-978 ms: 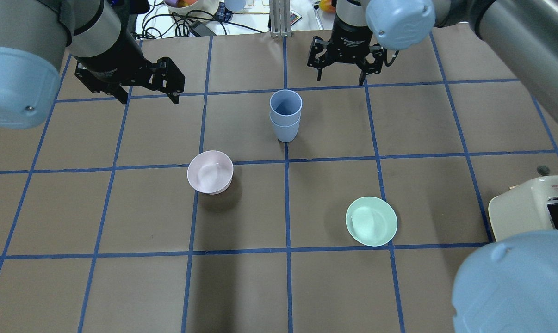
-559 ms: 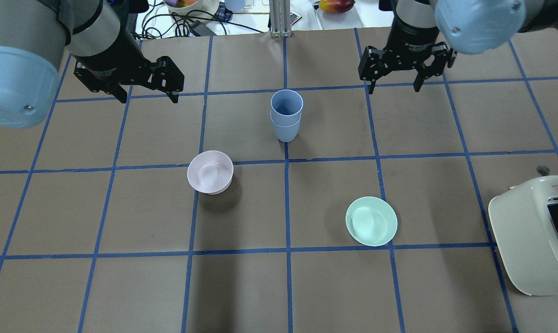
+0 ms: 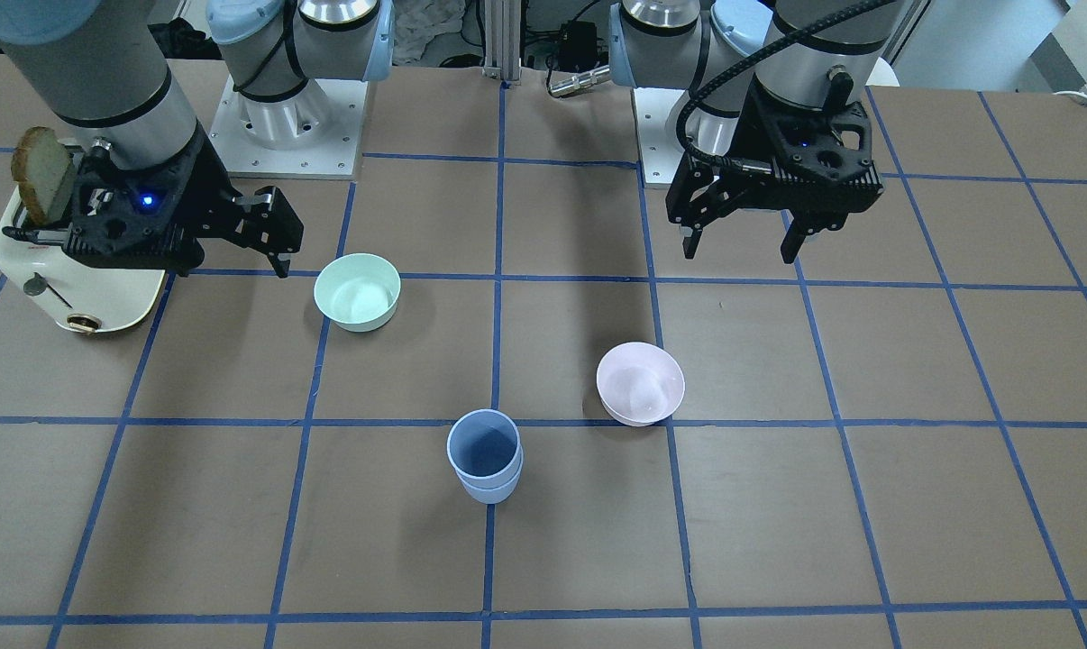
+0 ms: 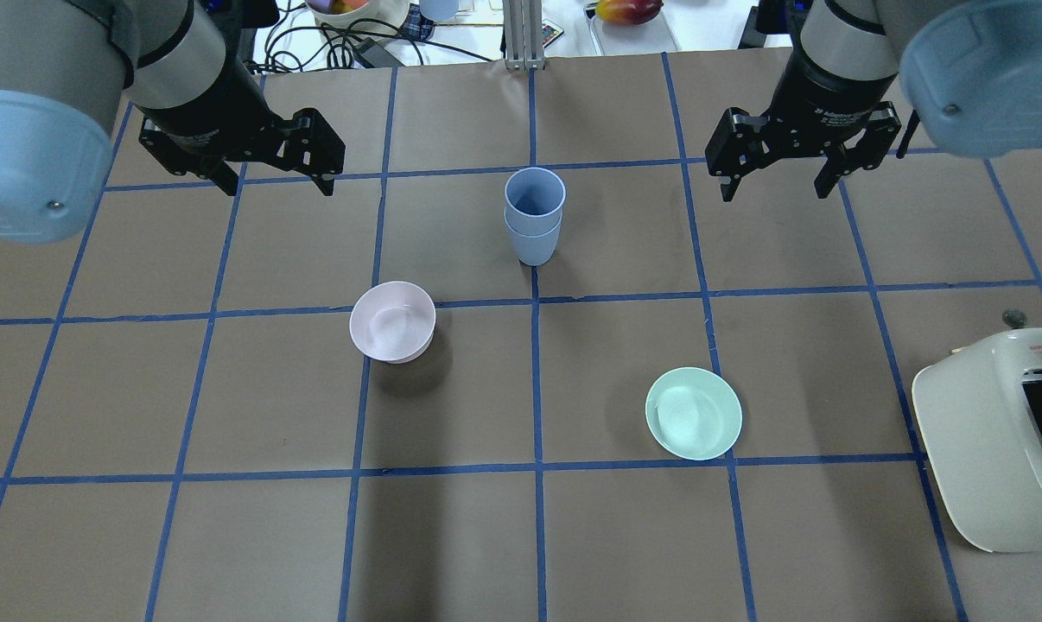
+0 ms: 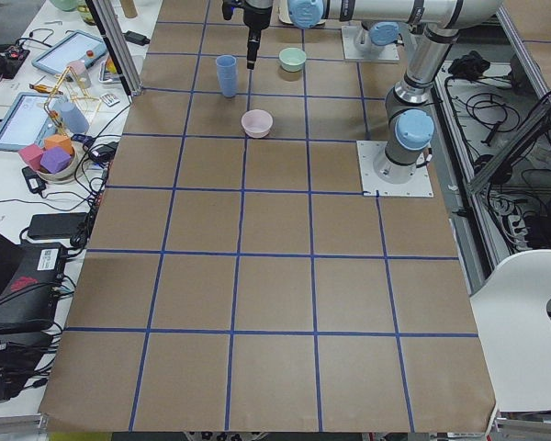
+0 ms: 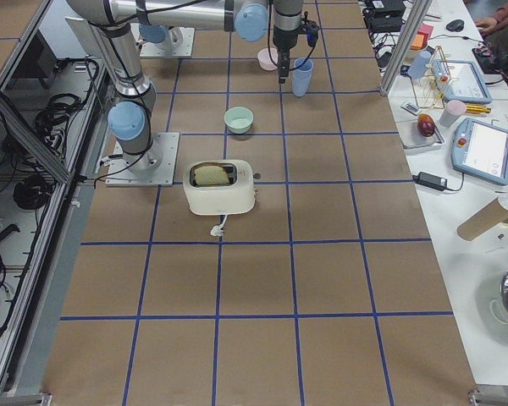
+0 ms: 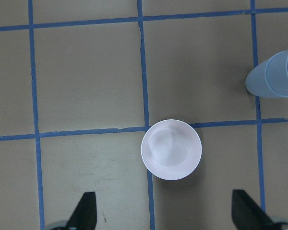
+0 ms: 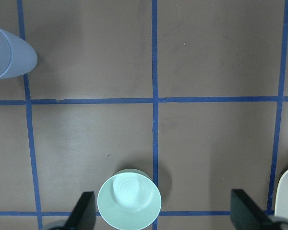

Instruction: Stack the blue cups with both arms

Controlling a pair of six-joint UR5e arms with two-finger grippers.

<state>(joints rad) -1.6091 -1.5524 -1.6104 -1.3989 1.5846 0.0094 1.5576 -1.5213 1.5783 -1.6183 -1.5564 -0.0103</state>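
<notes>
The two blue cups (image 4: 534,216) stand nested one inside the other, upright, near the far middle of the table; they also show in the front view (image 3: 485,461). My left gripper (image 4: 277,184) is open and empty, hovering left of the stack. My right gripper (image 4: 776,192) is open and empty, hovering right of the stack. Neither touches the cups. In the left wrist view the stack (image 7: 276,76) is at the right edge, and in the right wrist view it (image 8: 9,52) is at the upper left.
A pale pink bowl (image 4: 392,321) sits near of and left of the stack, under my left wrist (image 7: 171,149). A mint-green bowl (image 4: 693,413) sits nearer right (image 8: 129,199). A cream toaster (image 4: 996,441) holding a bread slice (image 3: 43,176) stands at the right edge.
My right gripper has swung to the right, away from the stacked cups, still open. The left gripper, the cups and the bowls have not moved.
</notes>
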